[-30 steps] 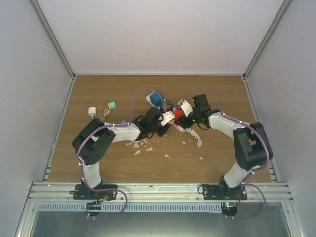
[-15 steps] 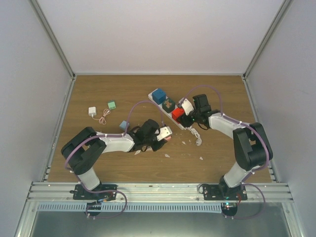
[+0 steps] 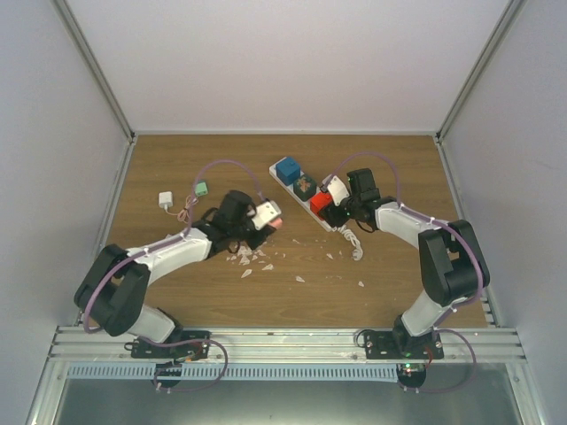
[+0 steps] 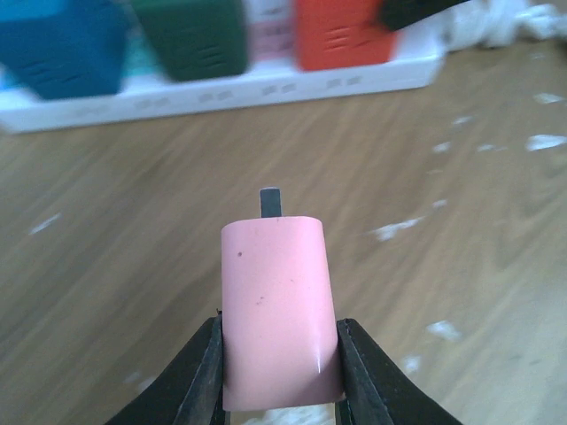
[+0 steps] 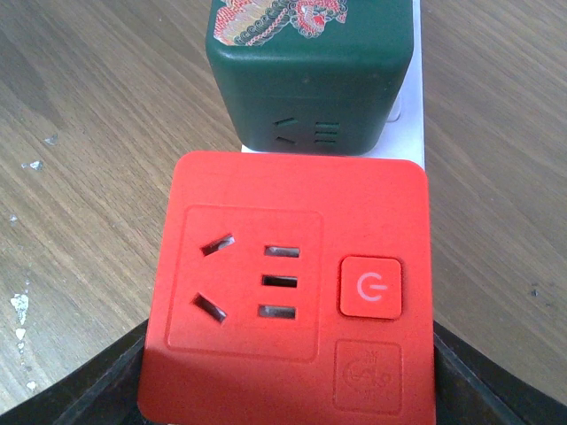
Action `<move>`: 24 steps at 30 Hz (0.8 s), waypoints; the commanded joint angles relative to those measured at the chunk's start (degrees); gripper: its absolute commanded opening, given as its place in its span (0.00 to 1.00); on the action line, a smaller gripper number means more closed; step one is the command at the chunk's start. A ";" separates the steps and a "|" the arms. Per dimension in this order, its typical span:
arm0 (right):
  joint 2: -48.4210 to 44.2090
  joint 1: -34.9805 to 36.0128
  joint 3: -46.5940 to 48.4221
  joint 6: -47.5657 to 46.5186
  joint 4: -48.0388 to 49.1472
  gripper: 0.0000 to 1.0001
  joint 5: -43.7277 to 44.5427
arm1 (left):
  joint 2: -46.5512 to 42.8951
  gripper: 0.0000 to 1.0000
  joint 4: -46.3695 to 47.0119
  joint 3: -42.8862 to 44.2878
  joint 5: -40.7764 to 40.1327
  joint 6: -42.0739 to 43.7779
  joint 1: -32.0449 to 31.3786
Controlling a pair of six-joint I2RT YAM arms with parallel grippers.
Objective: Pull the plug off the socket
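Left wrist: pink plug (image 4: pixel 276 310) between tight jaws, apart from socket (image 4: pixel 221 88)

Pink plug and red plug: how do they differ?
The pink plug is off the strip; the red plug sits on it. The pink plug shows a bare prong, the red plug outlet slots and a button. Both are clamped: pink by the left gripper, red by the right gripper.

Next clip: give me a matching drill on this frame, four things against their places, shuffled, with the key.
1 pink plug
2 red cube
3 green cube
4 blue cube

A far end of the socket
B on the socket, between two other cubes
C off the socket, in the left claw
D on the socket, gripped by the right claw

Pairs: 1-C, 2-D, 3-B, 4-A
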 commanded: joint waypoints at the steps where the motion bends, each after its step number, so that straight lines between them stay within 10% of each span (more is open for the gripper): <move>1: 0.45 -0.89 -0.23 -1.63 -0.53 0.15 0.58 | -2.14 0.04 -3.93 1.42 -0.31 6.38 8.28; 24: 0.33 -0.85 0.11 -3.91 -3.11 0.18 -4.52 | 25.67 0.01 0.98 28.48 -22.35 30.59 30.42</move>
